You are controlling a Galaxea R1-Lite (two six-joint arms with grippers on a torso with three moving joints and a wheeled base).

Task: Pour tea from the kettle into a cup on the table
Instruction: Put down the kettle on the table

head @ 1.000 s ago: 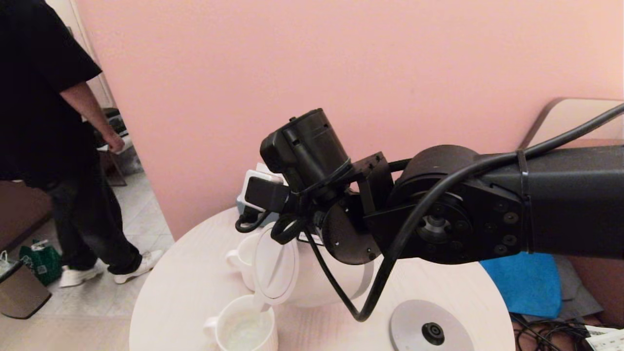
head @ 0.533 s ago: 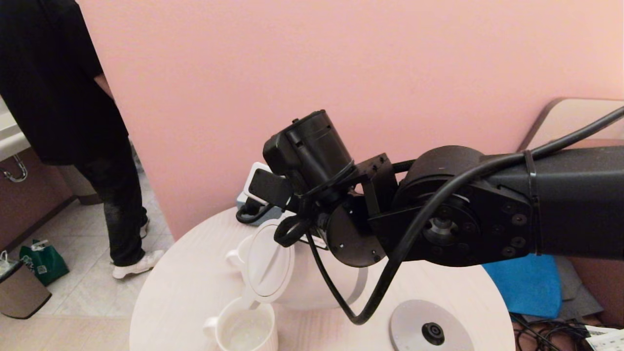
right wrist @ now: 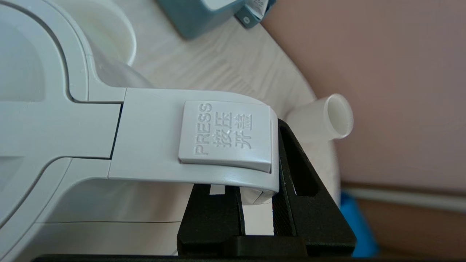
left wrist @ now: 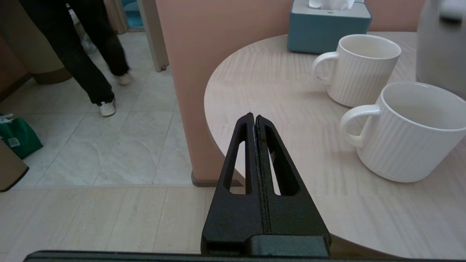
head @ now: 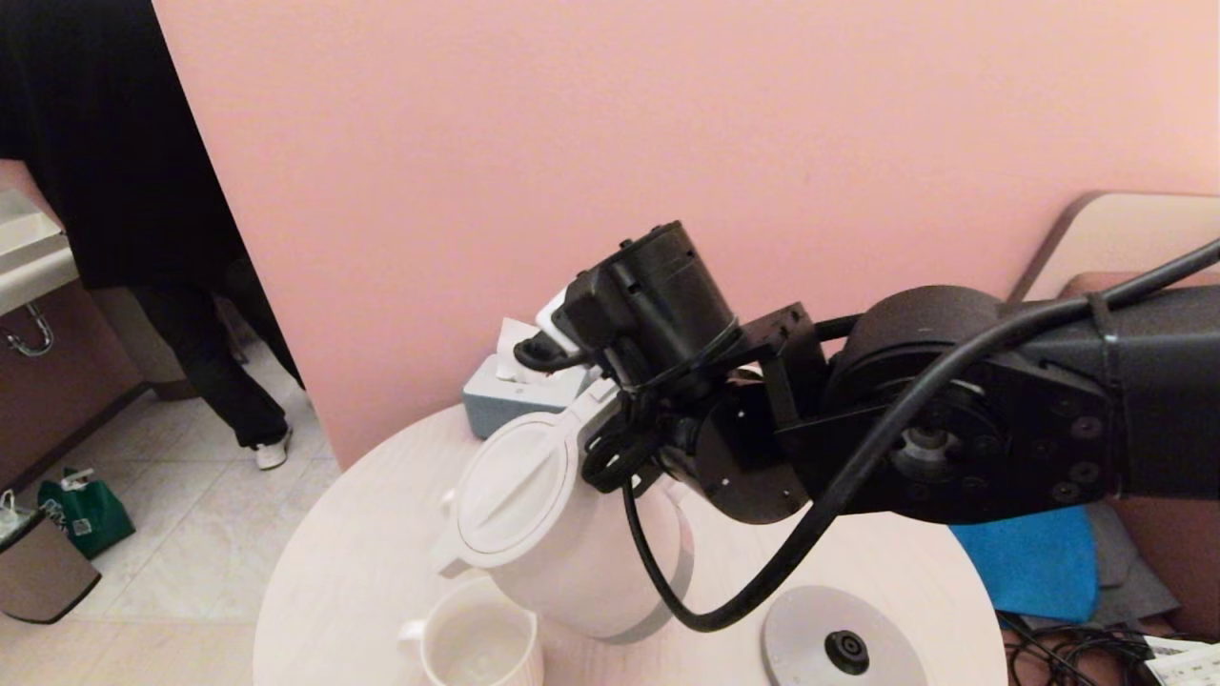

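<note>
The white kettle [head: 548, 553] hangs tilted over the table [head: 353, 562], its flat lid [head: 510, 491] facing left and its small spout [head: 448, 564] just above the near cup [head: 477, 648]. That ribbed white cup holds clear tea [head: 474, 659], barely visible. My right gripper [right wrist: 256, 196] is shut on the kettle's loop handle [right wrist: 164, 142], just below the PRESS button; in the head view the wrist hides it. My left gripper [left wrist: 255, 117] is shut and empty, parked off the table's left edge, short of the near cup [left wrist: 415, 134].
A second white cup [left wrist: 360, 69] stands behind the first, hidden by the kettle in the head view. A blue-grey tissue box [head: 519, 389] sits at the table's back, and the grey disc base [head: 839, 643] at front right. A person [head: 143, 191] stands far left.
The kettle has tipped back toward upright; its spout has left the cup's mouth and the pouring has stopped. The person has walked a little farther back.
</note>
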